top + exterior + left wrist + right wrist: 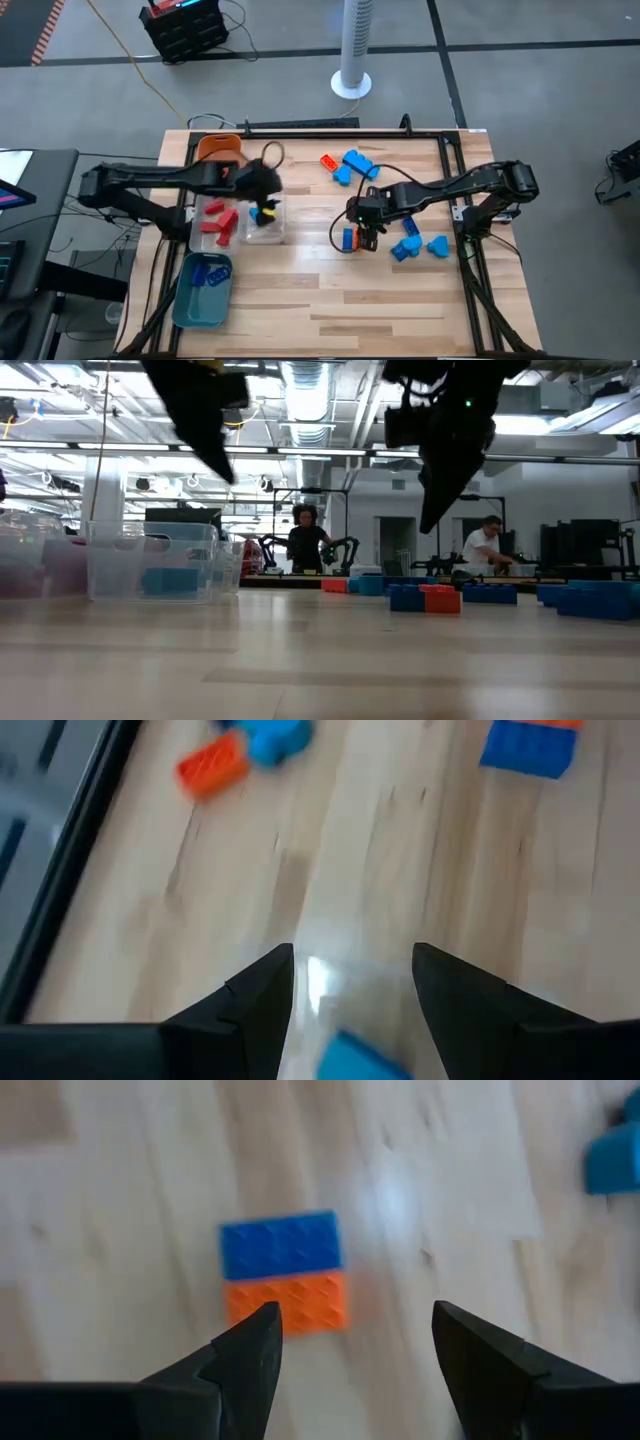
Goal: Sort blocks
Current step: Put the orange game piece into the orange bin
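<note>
My left gripper [267,196] hovers open over the right part of the clear tray [243,238]. A blue block [355,1057] shows below and between its fingers, and red blocks [216,221] lie in the tray's left part. My right gripper [355,1325] is open and raised above the table, just beside a blue and an orange block [283,1270] lying side by side on the wood [349,238]. More blue blocks [355,166] and one orange block [328,161] lie farther back. Others [420,246] lie to the right of my right gripper.
An orange tray [220,149] stands behind the clear one. A teal tray [190,305] holding blue blocks [211,275] sits at the near left. A black frame rail [340,131] runs along the far edge. Bare wood fills the near middle [340,300]. People stand in the room beyond [305,540].
</note>
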Controlling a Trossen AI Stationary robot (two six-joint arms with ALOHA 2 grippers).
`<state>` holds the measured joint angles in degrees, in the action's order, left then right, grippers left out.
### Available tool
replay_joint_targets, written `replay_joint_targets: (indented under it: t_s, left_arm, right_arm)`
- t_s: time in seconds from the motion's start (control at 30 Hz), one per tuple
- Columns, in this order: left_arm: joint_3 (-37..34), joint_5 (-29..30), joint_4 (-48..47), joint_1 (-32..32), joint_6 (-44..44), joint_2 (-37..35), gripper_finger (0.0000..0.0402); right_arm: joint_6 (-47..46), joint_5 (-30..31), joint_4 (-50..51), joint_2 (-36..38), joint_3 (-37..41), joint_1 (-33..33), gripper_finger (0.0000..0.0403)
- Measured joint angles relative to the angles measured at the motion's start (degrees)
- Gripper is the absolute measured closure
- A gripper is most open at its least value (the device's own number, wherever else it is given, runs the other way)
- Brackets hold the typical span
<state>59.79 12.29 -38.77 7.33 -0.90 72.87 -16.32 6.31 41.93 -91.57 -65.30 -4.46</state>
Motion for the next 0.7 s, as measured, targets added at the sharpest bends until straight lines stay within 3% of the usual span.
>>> replay_joint_targets:
  t_s: [0.1, 0.2, 0.3, 0.47, 0.7]
  left_arm:
    - [3.0, -7.0, 3.5, 3.8, -7.9, 5.7, 0.0201]
    - [7.9, -11.0, 3.0, 6.7, -11.5, 12.4, 0.0201]
    - [13.4, -12.0, 1.0, 8.7, -15.9, 19.2, 0.0201]
    - [20.8, -13.0, -1.2, 10.0, -25.2, 28.2, 0.0201]
    - [28.3, -13.2, -0.3, 11.7, -34.9, 36.2, 0.0201]
  right_arm:
    - [-2.5, 0.8, -2.1, 0.0, 0.0, -3.0, 0.0138]
    - [-4.8, 6.3, -0.6, 0.0, 0.0, -7.0, 0.0138]
    - [-7.4, 10.2, -0.4, 0.0, 1.4, -10.4, 0.0138]
    - [-10.6, 10.3, -5.3, 0.0, 7.3, -13.3, 0.0145]
    - [-9.2, 10.5, -9.5, 1.9, 14.5, -10.7, 0.0172]
